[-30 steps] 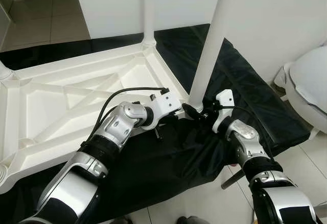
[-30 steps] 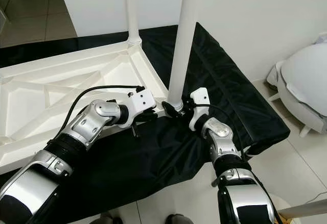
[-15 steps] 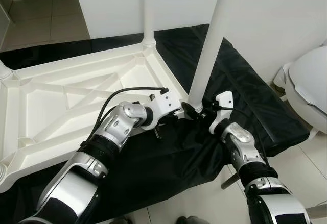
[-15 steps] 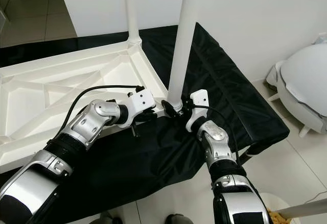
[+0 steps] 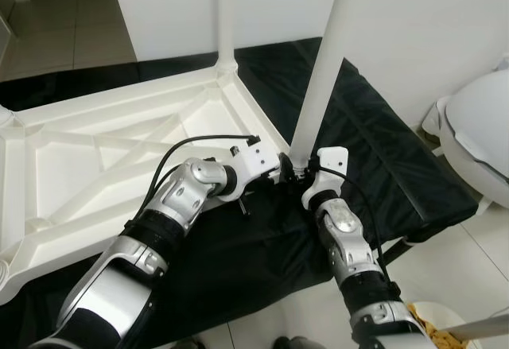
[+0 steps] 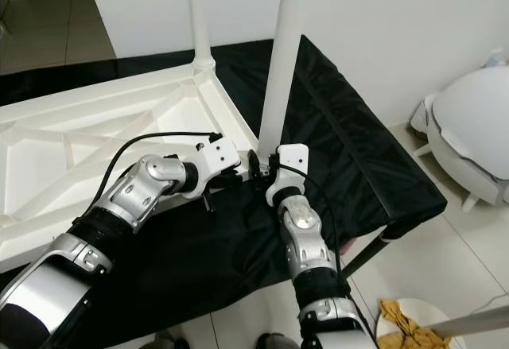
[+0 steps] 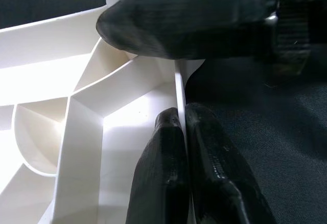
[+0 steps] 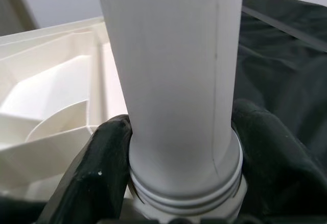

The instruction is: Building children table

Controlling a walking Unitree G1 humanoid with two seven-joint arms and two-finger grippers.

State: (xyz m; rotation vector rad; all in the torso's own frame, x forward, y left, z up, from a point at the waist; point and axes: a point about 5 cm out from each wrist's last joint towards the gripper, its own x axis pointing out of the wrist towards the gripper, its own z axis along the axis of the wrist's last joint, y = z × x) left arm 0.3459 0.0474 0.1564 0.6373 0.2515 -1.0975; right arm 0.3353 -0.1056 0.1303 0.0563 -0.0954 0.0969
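Note:
The white table top [image 5: 119, 150] lies upside down on a black cloth. A white leg [image 5: 225, 15] stands in its far corner socket. A second white leg [image 5: 320, 71] stands at the near right corner. My right gripper [image 5: 298, 170] is shut on this leg's base, with one black finger [image 8: 97, 178] on each side of the tube [image 8: 173, 71]. My left gripper [image 5: 278, 168] is shut on the thin rim [image 7: 180, 96] of the table top, right beside that corner; its fingers [image 7: 158, 173] pinch the edge.
The black cloth [image 5: 398, 166] covers a low platform with a metal strut [image 6: 362, 253] at its right end. A white rounded seat [image 5: 481, 134] stands at the right, and a pail with a yellow rag [image 6: 406, 321] is on the tiled floor. White wall behind.
My right forearm has swung left, so its wrist now sits closer in under the leg's base. The left arm keeps its hold on the rim. The view shifted slightly.

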